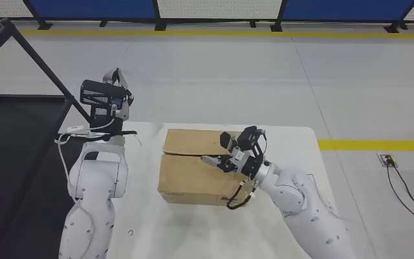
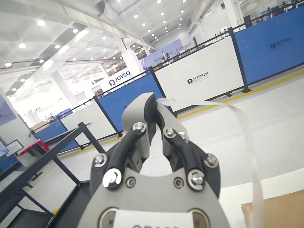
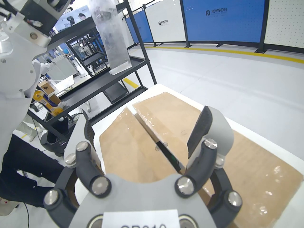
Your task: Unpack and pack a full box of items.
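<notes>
A brown cardboard box (image 1: 194, 171) sits mid-table, its top flaps (image 3: 152, 124) closed along a seam with a narrow dark gap. My right gripper (image 1: 218, 150) hovers just over the box's top near the seam, open (image 3: 144, 117), with nothing between its fingers. My left gripper (image 1: 116, 78) is raised high off the table's left end and is shut (image 2: 155, 103) on a strip of clear tape (image 2: 237, 112). The tape curves away and down toward the box's corner (image 2: 273, 212). In the right wrist view the tape strip (image 3: 111, 31) hangs down from the raised left arm.
The white table (image 1: 291, 139) has bare surface right of and in front of the box. A black metal rack (image 1: 32, 129) stands close by the table's left end (image 3: 123, 72). Blue and white barrier panels (image 1: 220, 8) line the far floor.
</notes>
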`<state>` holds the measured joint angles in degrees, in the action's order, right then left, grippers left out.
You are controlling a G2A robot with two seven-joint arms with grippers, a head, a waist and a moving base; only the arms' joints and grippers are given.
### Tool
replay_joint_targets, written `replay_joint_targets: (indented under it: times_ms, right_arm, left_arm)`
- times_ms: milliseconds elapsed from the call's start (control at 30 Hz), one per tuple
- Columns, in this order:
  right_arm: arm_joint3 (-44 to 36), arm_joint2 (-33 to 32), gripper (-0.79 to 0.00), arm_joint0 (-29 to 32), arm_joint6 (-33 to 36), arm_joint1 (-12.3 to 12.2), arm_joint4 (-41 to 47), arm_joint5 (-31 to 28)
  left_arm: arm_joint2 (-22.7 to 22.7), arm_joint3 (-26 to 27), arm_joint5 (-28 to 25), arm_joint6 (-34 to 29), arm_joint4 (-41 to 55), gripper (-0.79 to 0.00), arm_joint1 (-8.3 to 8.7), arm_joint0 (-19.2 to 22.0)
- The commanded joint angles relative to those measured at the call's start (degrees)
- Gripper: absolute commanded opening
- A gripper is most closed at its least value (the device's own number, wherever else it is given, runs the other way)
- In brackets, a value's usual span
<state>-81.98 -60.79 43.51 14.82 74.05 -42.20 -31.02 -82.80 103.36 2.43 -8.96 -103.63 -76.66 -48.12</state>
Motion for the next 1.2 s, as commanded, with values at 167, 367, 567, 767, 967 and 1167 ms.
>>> replay_joint_targets:
  times_ms: [167, 367, 567, 767, 967, 1167]
  right_arm:
    - [3.0, 4.9, 0.000, -3.1, -6.8, 1.2, -9.9, -0.2]
    - [6.0, 8.7, 0.000, -5.0, -14.6, 2.6, -17.5, 3.8]
    - [7.7, 10.6, 0.000, -5.7, -21.7, 3.7, -23.5, 9.7]
    - [7.3, 10.9, 0.000, -5.0, -26.5, 4.5, -28.4, 17.9]
    - [6.3, 11.0, -0.259, -3.5, -29.3, 5.1, -31.2, 22.1]
    - [6.2, 9.5, -0.428, -2.9, -30.0, 5.2, -29.2, 19.2]
  left_arm:
    - [3.9, 2.4, 0.6, -3.7, 7.4, -0.785, -0.87, 0.1]
    - [7.8, 2.7, 0.9, -5.8, 10.4, -0.785, -1.61, 1.7]
    - [9.9, 2.7, 1.4, -6.5, 10.6, -0.785, -2.06, 2.2]
    - [10.4, 2.9, 1.1, -7.6, 11.2, -0.785, -2.30, 2.2]
    - [10.5, 2.7, 1.5, -7.9, 10.6, -0.785, -2.47, 2.2]
    - [10.1, 2.6, 1.8, -7.9, 10.4, -0.785, -2.61, 2.2]
